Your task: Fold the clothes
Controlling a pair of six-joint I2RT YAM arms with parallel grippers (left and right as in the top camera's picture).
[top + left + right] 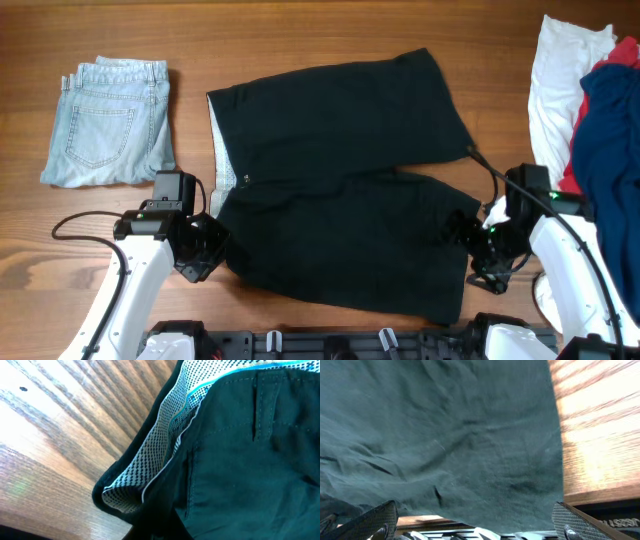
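The plain black cloth shorts lay flat at mid-frame, long axis running left to right, pale-lined waistband at the left. The left gripper sat closed at the waistband's lower corner, though whether it pinched cloth could not be told. The right gripper gaped wide over the lower-right hem, so each arm was nearest its own end.

White arms, black wrists, black cables
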